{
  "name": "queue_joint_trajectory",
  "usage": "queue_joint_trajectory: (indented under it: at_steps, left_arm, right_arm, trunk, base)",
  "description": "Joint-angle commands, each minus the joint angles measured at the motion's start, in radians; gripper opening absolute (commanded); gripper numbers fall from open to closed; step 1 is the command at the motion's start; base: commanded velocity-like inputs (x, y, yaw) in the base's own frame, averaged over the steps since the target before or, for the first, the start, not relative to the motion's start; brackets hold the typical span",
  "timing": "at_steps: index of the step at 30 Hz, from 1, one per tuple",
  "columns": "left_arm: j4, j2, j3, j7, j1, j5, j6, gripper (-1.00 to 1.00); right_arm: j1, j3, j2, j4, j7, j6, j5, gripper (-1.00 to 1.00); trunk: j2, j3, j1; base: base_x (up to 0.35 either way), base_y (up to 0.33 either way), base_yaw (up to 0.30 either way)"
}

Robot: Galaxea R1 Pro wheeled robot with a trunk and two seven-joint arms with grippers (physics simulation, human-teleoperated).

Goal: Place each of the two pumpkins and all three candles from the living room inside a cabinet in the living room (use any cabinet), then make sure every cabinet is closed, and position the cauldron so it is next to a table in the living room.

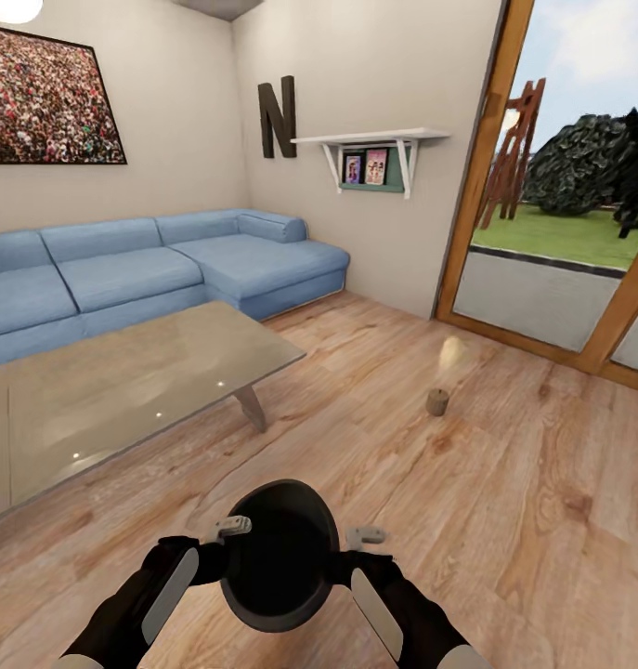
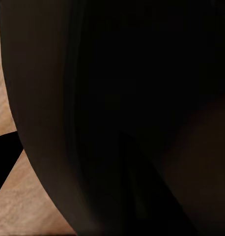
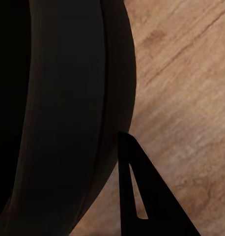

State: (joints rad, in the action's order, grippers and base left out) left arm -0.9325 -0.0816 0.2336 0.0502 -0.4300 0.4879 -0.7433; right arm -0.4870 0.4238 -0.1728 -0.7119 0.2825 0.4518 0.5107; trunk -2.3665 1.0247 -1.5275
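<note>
**Two-arm hold on the cauldron could slip**

We pinch the cauldron (image 1: pixel 279 556) between the left gripper (image 1: pixel 227 548) and right gripper (image 1: pixel 348 550), jaws clenched on its rim. Uneven arm motion could tilt or drop it short of the glass table (image 1: pixel 123 390). A candle (image 1: pixel 436 401) stands ahead on the floor (image 1: pixel 504 483).

Both gripper states unreadable: left gripper (image 1: pixel 224 548) and right gripper (image 1: pixel 348 556) fingertips sit behind the cauldron (image 1: pixel 279 556) wall. Left wrist view: cauldron (image 2: pixel 122 113) too close and dark, no detail. Right wrist view: one finger (image 3: pixel 142 196) cut by frame edge. Sofa (image 1: pixel 123 274), table (image 1: pixel 114 390), picture (image 1: pixel 49 98) cropped at left edge. Books on the shelf (image 1: pixel 367 167) too small to read.
</note>
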Motion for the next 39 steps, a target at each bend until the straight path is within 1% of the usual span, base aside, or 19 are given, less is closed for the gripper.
queue_joint_trajectory:
  at_steps: [1, 8, 17, 39]
  left_arm:
    - [0.000, -0.001, 0.003, 0.006, -0.001, 0.020, -0.002, -1.00]
    - [0.000, -0.001, 0.003, 0.006, -0.001, 0.019, -0.003, -1.00]
    - [0.000, -0.001, 0.003, 0.006, -0.001, 0.018, -0.004, -1.00]
    - [0.000, -0.001, 0.003, 0.007, -0.001, 0.019, -0.004, -1.00]
  right_arm:
    - [-0.001, 0.010, 0.000, -0.004, 0.009, -0.004, 0.020, -1.00]
    - [-0.001, 0.010, 0.001, -0.004, 0.009, -0.004, 0.020, -1.00]
    - [-0.001, 0.011, 0.001, -0.004, 0.009, -0.004, 0.020, -1.00]
    - [-0.001, 0.012, 0.001, -0.004, 0.009, -0.004, 0.020, -1.00]
  trunk:
    - [-0.001, 0.001, 0.000]
    - [-0.001, 0.001, 0.000]
    - [-0.001, 0.001, 0.000]
    - [-0.001, 0.001, 0.000]
  base:
    - [-0.005, 0.000, 0.288]
    - [0.006, -0.008, 0.288]
    - [0.041, -0.095, 0.288]
    - [0.000, -0.007, 0.288]
